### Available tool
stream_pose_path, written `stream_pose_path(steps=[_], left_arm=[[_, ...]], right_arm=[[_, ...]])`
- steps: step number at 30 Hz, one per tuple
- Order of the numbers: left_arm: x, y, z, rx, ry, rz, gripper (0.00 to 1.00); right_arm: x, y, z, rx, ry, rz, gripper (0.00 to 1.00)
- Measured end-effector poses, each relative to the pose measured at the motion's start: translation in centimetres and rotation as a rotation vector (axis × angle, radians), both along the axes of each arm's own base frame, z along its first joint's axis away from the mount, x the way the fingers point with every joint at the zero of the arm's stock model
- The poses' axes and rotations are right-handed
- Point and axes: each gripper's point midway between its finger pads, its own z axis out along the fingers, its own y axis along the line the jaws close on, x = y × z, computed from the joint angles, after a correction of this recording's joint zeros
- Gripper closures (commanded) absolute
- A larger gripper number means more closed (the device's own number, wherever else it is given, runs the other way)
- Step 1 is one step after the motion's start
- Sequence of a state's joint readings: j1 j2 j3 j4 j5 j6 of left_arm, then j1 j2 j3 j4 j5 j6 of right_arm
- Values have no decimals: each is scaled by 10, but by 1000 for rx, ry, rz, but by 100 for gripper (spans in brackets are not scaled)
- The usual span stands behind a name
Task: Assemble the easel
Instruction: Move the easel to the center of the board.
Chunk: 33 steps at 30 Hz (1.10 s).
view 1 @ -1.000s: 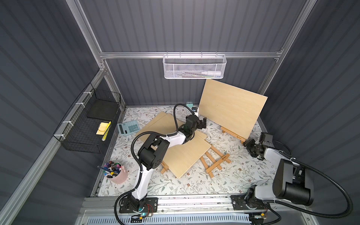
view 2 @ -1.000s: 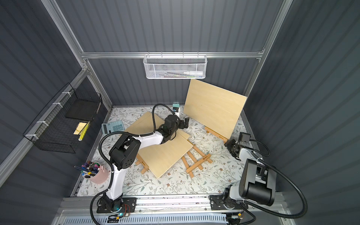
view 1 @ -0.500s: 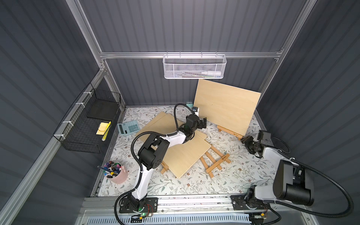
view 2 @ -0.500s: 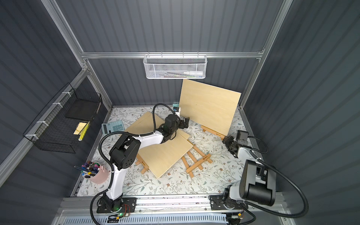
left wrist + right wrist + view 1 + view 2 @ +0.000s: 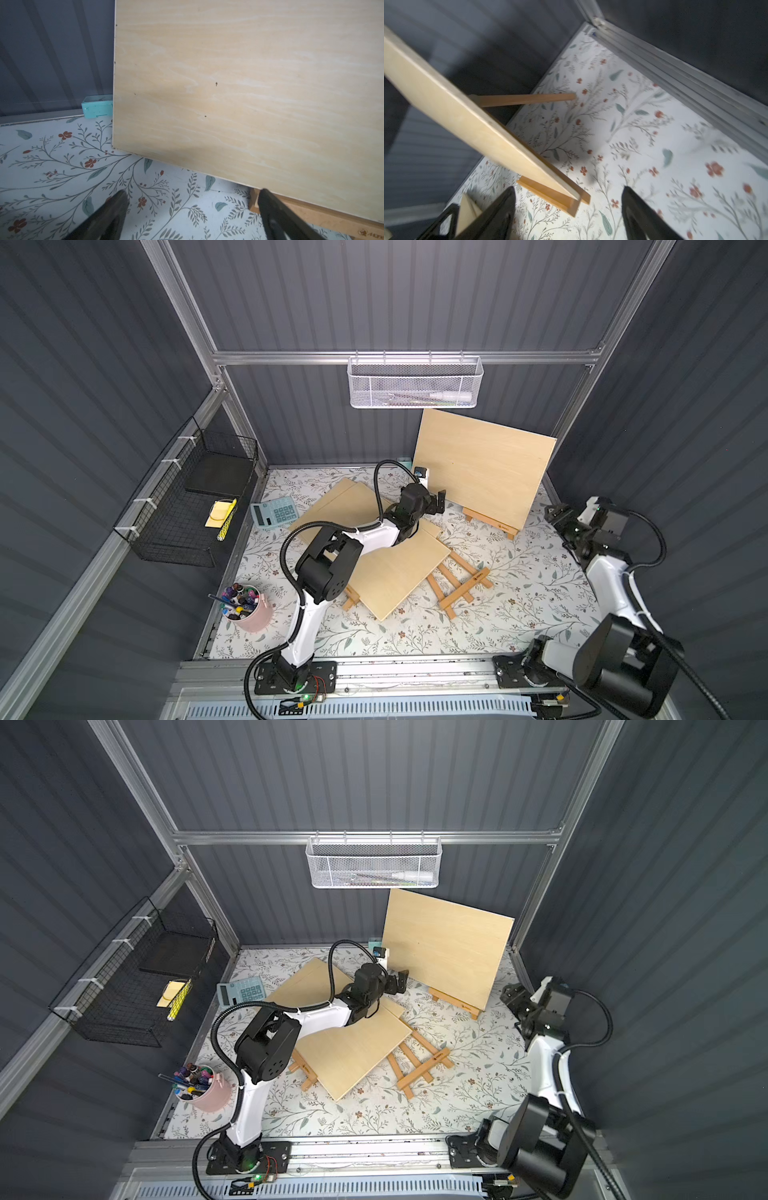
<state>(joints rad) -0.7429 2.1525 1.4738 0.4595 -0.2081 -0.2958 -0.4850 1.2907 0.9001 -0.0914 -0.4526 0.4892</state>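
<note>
Beneath left fingers [image 5: 112,214]: floral desk [image 5: 62,176], dark ribbed walls [image 5: 41,52] beyond | ahead: pale board [image 5: 249,93] tilted on easel [image 5: 311,218] | both left, right fingers [image 5: 637,212] spread, empty

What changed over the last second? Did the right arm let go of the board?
Upright board swung slightly left on its standing easel. Right gripper opened and pulled away to the right, clear of the board, with nothing between its jaws; it looks like a release. Unchanged: left gripper open, flat boards and flat easel.
</note>
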Motion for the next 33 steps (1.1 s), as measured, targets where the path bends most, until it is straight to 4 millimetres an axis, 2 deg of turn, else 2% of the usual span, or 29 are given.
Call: stream_pose_path(steps=[3,5,9,12,16,19,23,28,33], left_arm=[[-8,3,-16,22,26,-7,1],[-16,6,-25,38,44,-12,1],[-26,10,-35,55,61,-17,1],[-28,11,-34,55,59,-20,1],[-30,8,-28,44,46,-26,1],[-33,5,-25,45,37,-35,1],[-35,2,-25,51,32,-43,1],[-37,-1,-24,62,23,-55,1],[-31,-10,-9,63,-3,-63,1]], right_arm=[[32,-9,16,-14,-60,144,19],[40,-10,16,-26,-82,225,18],[35,7,15,-62,-123,388,20],[27,24,19,-102,-155,518,20],[17,37,21,-134,-197,634,22],[14,37,19,-138,-212,670,23],[23,30,14,-131,-222,691,30],[34,27,-9,-98,-208,707,37],[45,25,-24,-83,-215,716,40]])
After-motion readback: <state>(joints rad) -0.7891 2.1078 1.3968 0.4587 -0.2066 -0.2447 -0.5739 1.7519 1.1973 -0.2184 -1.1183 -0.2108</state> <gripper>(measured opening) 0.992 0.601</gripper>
